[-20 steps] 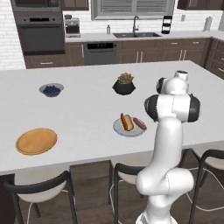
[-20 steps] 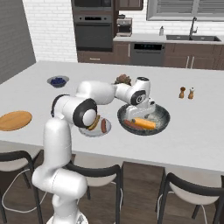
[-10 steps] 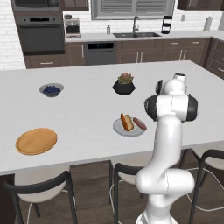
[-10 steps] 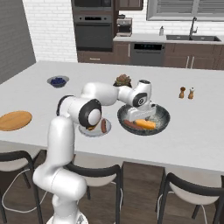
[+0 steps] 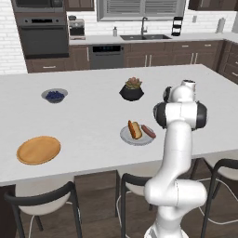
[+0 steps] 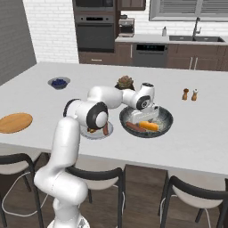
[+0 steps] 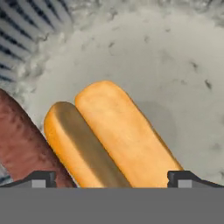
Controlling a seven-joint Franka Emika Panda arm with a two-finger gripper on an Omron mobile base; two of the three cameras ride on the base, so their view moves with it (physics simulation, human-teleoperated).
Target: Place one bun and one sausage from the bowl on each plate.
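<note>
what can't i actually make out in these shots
- Left base view: the bowl is hidden behind the arm.
- Hand view: the bun and sausage run off the bottom edge, so their near ends are cut.
- Right base view: the grey plate is partly covered by the arm's elbow.

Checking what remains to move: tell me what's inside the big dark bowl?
One bun and one sausage lie side by side in the bowl. The gripper above hides part of its floor.

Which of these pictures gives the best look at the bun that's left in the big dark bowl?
The hand view: the bun lies close up, split lengthwise, beside a sausage. The right base view shows the same bun small inside the bowl. In the left base view the arm stands before that spot.
</note>
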